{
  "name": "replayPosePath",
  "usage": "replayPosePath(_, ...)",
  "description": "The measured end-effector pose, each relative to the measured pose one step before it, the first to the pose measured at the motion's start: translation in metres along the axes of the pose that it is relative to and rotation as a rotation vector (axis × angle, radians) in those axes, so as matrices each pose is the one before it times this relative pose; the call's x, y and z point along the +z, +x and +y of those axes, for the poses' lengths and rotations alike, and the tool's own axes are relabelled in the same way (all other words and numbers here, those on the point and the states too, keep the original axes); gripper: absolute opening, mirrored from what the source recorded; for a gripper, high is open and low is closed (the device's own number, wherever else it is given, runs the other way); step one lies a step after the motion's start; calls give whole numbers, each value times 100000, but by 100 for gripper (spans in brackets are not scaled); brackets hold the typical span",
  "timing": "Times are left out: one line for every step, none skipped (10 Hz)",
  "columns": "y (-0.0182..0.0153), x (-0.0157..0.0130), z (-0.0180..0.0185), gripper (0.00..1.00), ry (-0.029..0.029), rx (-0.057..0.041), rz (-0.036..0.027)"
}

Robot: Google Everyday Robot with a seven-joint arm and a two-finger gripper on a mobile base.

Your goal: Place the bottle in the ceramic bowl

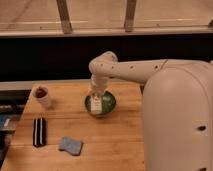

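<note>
Gripper (96,92) over ceramic bowl (108,104), holding bottle (95,104)

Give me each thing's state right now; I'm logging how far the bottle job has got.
Gripper: over the green bowl, shut on the bottle.
Bottle: held roughly upright, its lower end down inside the bowl.
Green bowl: upright on the table, right of the cup.
Cup: upright, dark red contents.
Striped object: lying flat near the table's left edge.
Blue cloth: lying crumpled near the front.
</note>
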Motion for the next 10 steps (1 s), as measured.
replayPosePath(-845,1123,-838,0,-1407,1655,-473)
replayPosePath(-600,646,-595,0,-1503,560,-1059)
replayPosePath(-99,-14,-252,2,1,252,-221)
replayPosePath(29,31,49,11,22,-114,103)
replayPosePath(27,58,297,21,-224,-355,105)
replayPosePath(7,20,-40,29,23,62,29)
replayPosePath(2,-13,-28,39,30,23,-2)
replayPosePath(8,5,-57,52,22,92,12)
replayPosePath(-3,11,84,61,-36,-113,12)
replayPosePath(0,0,-18,69,21,15,-1)
